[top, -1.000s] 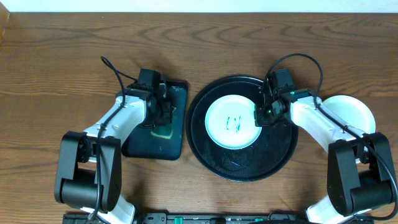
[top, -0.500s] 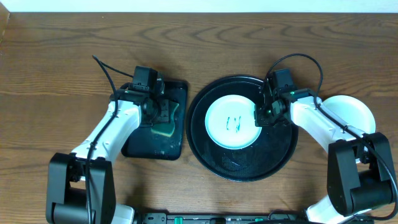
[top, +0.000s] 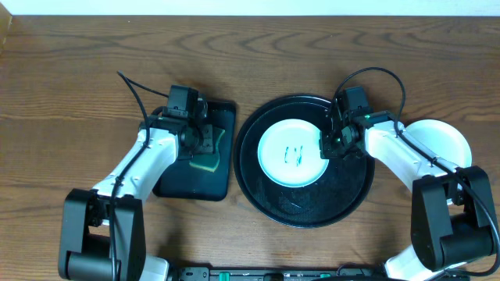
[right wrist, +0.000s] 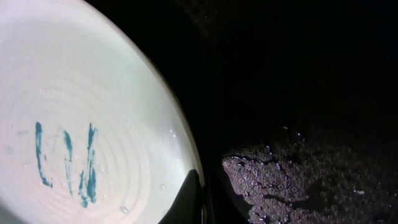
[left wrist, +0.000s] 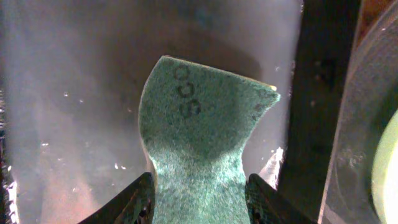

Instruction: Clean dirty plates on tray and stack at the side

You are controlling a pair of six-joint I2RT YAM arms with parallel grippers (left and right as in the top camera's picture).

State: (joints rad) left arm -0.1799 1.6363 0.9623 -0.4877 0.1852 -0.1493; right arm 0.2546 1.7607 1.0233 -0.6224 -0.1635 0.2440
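Observation:
A pale mint-blue plate (top: 293, 153) with blue-green scribbles (right wrist: 65, 158) lies in the large round black tray (top: 305, 207). My right gripper (top: 328, 145) is shut on that plate's right rim, and one dark finger (right wrist: 189, 199) rests on the rim in the right wrist view. Another pale plate (top: 439, 139) sits on the bare wood at the far right, partly under my right arm. My left gripper (top: 205, 142) is over the rectangular tray, with its jaws partly open over a green sponge (left wrist: 199, 112).
The small rectangular black tray (top: 183, 183) lies left of the round tray and looks wet (left wrist: 74, 93). Water beads (right wrist: 298, 180) cover part of the round tray's floor. Bare wood-grain tabletop (top: 78, 78) spreads behind and to the left.
My left arm's elbow has swung out to the left while its gripper has stayed at the sponge. The right arm and the plate have not moved.

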